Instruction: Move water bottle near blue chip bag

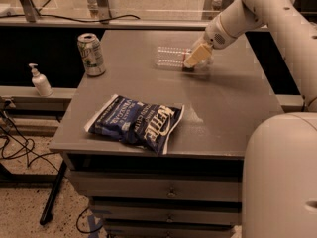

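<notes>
Camera view: the table [233, 108] fills the middle of the frame, with the water bottle [171, 57] lying on its side in the upper middle, toward the far edge. The gripper [194, 59] has reached in from the upper right and sits at the bottle's right end, down on or against it; whether it has closed on the bottle cannot be told from this angle. The blue chip bag [136, 123] lies flat near the front edge, lower left of centre, well apart from the bottle, with bare tabletop between them. A can [91, 54] stands upright at the table's upper left, and a pump bottle [39, 81] stands on a ledge beyond the left edge. Judged from this, the task is at an early stage: the arm has come to the bottle, but the bottle rests on the table far from the bag. Securing it, carrying it toward the lower left, and setting it down beside the bag are all left to do.
</notes>
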Available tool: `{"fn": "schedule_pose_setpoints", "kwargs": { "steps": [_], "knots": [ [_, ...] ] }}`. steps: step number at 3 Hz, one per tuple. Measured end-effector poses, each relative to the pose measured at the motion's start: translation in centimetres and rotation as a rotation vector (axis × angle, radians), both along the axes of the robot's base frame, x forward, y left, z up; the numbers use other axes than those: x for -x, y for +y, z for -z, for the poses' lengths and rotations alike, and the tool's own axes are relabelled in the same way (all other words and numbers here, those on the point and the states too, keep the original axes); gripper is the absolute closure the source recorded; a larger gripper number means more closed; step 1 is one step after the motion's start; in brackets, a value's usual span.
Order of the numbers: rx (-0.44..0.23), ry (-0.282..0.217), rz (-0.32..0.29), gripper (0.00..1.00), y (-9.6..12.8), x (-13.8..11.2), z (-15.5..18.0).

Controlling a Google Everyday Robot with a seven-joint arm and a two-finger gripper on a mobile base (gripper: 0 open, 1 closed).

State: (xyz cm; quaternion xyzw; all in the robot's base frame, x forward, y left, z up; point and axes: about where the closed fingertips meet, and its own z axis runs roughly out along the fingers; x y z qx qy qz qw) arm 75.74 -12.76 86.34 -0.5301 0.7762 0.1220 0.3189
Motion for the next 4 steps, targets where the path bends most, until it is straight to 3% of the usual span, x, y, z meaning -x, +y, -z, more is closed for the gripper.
{"fn": "schedule_pose_setpoints", "kwargs": {
  "steps": [2, 3, 4],
  "knots": [
    [0.015, 0.02, -0.016, 0.88, -0.2, 1.2, -0.3],
    [0.028, 0.015, -0.059, 1.0, -0.2, 2.7, -2.1],
    [0.061, 0.01, -0.128, 1.0, 0.1, 5.6, -3.7]
  ]
}}
